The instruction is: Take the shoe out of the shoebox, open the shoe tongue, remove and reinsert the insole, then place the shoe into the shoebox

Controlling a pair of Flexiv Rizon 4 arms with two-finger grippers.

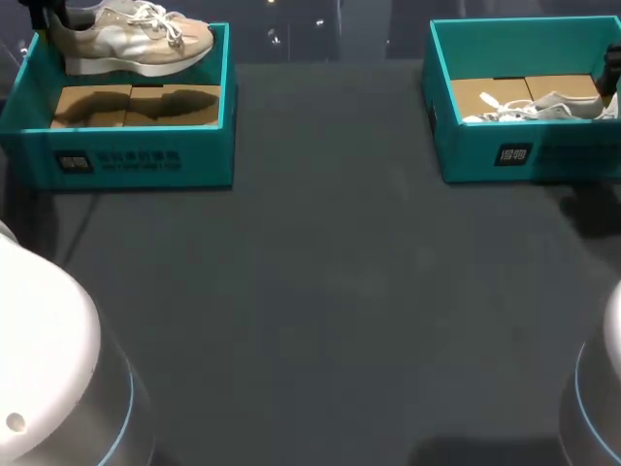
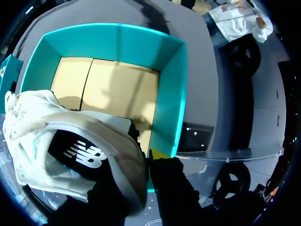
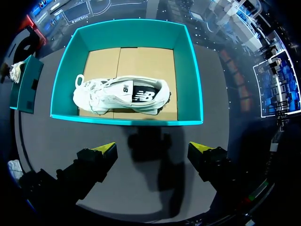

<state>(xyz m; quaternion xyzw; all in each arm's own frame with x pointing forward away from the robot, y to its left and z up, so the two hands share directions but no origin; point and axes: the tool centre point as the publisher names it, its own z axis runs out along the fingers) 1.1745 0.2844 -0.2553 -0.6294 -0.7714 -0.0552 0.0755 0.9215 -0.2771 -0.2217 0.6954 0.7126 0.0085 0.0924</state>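
The left gripper (image 2: 146, 160) grips the beige shoe (image 1: 131, 39) by the heel and holds it above the left shoebox (image 1: 136, 160), clear of the cardboard floor. The box's teal walls stand ahead of and beside the gripper. Only one yellow tip (image 2: 157, 153) shows, outside the heel; the shoe hides the other. The right gripper (image 3: 153, 150) is spread wide and holds nothing, over the bare dark surface (image 1: 320, 272) just short of the right shoebox (image 3: 66, 70). Ahead of it, inside the box, the white shoe (image 3: 122, 95) lies along the near wall, with open cardboard floor beyond. The head view cuts off that box's right end.
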